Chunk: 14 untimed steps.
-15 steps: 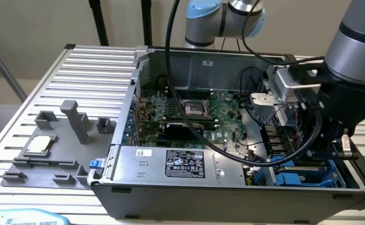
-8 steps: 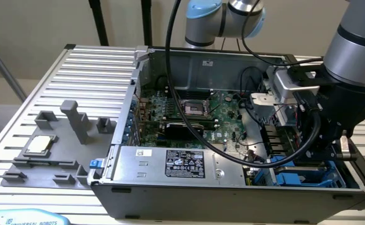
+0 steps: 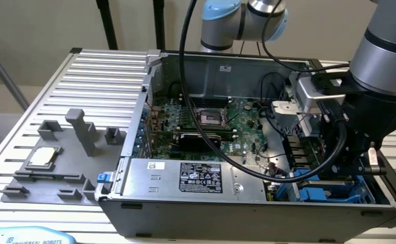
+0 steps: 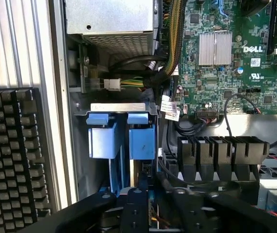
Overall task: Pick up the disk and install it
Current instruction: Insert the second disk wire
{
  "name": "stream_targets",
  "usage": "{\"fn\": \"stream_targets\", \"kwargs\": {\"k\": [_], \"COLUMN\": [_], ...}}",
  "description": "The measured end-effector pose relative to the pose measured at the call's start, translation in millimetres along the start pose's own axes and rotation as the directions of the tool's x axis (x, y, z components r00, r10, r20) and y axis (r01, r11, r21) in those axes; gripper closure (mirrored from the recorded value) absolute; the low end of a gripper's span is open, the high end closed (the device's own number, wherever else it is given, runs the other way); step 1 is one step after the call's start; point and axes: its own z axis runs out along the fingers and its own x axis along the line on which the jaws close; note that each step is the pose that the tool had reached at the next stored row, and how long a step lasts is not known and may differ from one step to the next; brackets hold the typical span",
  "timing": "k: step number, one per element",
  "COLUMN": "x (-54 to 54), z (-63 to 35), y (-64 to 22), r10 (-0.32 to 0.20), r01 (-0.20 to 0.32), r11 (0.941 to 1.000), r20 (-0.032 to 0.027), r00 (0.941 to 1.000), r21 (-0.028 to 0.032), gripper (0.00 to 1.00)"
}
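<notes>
Overhead exterior; close wrist above case (image 3: 252, 203)

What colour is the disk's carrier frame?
Bright blue frame, best in the wrist view.

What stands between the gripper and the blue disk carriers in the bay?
Nothing visible. The gripper hangs close over the blue carriers in the drive bay; the black cables run beside that gap, not across it.
</notes>
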Motion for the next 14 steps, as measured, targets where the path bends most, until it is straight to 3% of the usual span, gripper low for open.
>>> {"fn": "stream_targets", "kwargs": {"k": [1, 8, 14], "x": [0.0, 0.7, 1.6], "z": [-0.5, -11.3, -20.9], "y": [-0.1, 1.0, 10.1], "r10": [0.0, 0.0, 0.0], "r01": [0.0, 0.0, 0.0], "r11": [1.0, 1.0, 1.0], "r20": [-0.0008, -0.0015, -0.0013], "r00": [1.0, 1.0, 1.0], "r21": [-0.0001, 0.0003, 0.0057], "gripper": [0.76, 0.76, 0.76]}}
